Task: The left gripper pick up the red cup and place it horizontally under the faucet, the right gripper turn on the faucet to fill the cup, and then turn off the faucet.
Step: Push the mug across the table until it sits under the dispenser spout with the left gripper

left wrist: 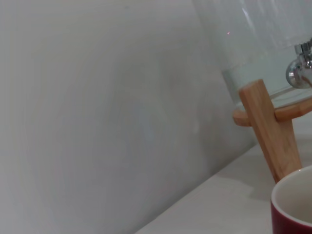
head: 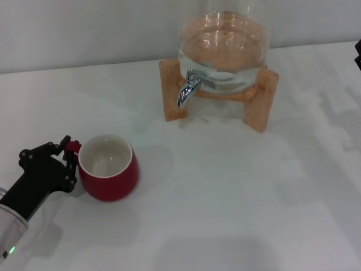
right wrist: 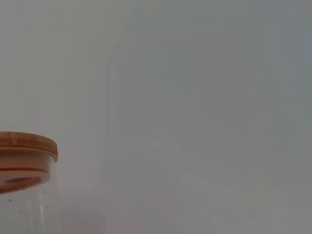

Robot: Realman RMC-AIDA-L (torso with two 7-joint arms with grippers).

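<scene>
We grab the cup.
Our left gripper [head: 69, 155], lower left, pinches the red cup [head: 108, 167] handle; we should lift slowly.

One cup [head: 108, 167], one faucet [head: 189, 86], one glass jar [head: 224, 39] on one wooden stand [head: 260, 99], one claw [head: 66, 158], all over one bench [head: 225, 197].

The red cup's [head: 108, 167] handle was hidden by the left gripper [head: 66, 153]. The glass jar's [head: 225, 34] top was cut off at the upper frame edge. The right gripper [head: 357, 55] barely showed at the right edge.
</scene>
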